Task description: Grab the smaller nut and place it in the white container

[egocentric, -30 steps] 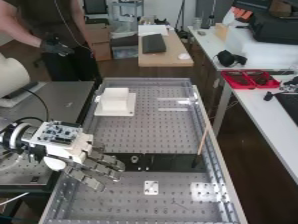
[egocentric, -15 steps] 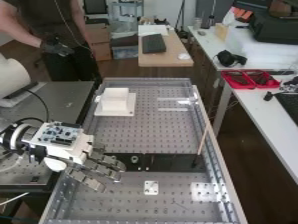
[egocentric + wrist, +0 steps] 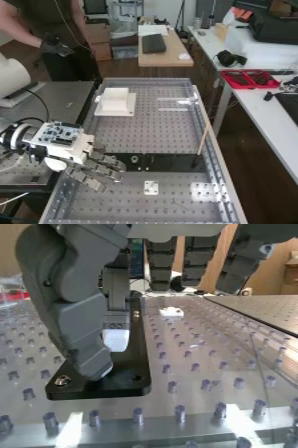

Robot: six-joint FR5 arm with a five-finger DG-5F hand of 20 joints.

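With the hand (image 3: 72, 152) at the bar (image 3: 174, 163), its hold impossible to tell, grabbing seemed underway, next needing a secured nut lifted to the container (image 3: 115, 96) at 1 o'clock.

Grey metal tabletop (image 3: 149, 137) dotted with rows of holes, raised rim around it, flat black bar (image 3: 174, 162) lying crosswise, white container (image 3: 114, 104) near the far left corner, small white plate (image 3: 151, 188) on the near part.

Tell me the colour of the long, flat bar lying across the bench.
The bar is black, seen best in the wrist view.
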